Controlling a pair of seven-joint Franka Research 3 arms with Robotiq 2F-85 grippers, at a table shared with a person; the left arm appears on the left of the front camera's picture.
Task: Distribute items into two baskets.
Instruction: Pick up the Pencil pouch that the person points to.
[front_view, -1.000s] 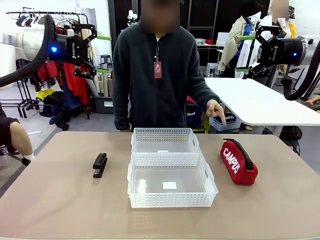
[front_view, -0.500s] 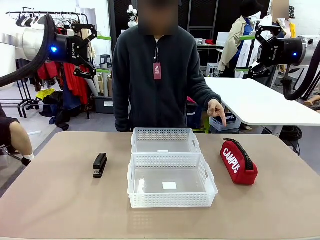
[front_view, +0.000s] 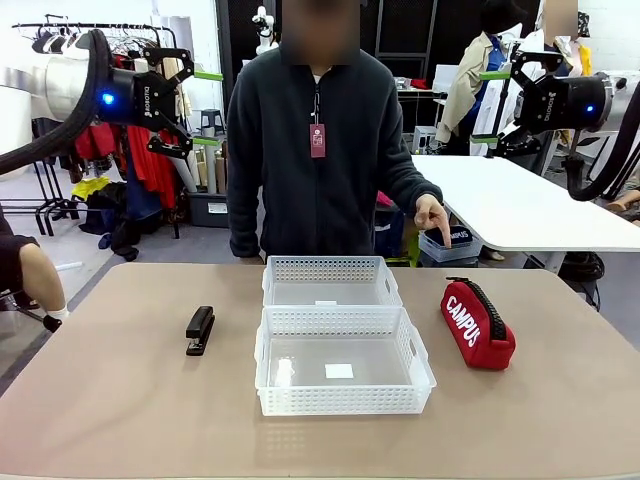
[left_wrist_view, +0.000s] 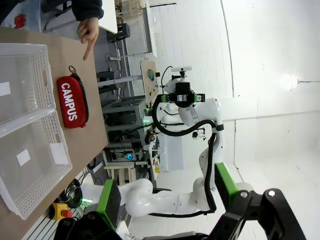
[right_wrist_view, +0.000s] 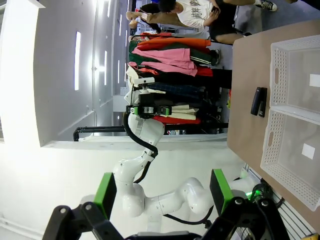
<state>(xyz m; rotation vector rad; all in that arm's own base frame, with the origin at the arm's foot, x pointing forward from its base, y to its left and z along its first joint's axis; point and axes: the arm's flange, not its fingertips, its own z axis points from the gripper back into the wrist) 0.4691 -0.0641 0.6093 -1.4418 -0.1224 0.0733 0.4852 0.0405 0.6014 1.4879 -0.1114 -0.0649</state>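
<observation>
Two risks: the right gripper (front_view: 490, 107), reaching for the red CAMPUS pouch (front_view: 476, 325), could meet the person's pointing hand (front_view: 432, 217) near it, or the soft, rounded pouch could sag loose. It lies right of two empty lattice baskets (front_view: 345, 400) mid-bench (front_view: 120, 410), black stapler (front_view: 200, 329) left. The left gripper (front_view: 208, 108) and the right hang high, jaws wide, empty.

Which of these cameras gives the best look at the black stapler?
The front view: the stapler lies whole on the table, left of the baskets. The right wrist view shows it small and sideways, far off.
</observation>
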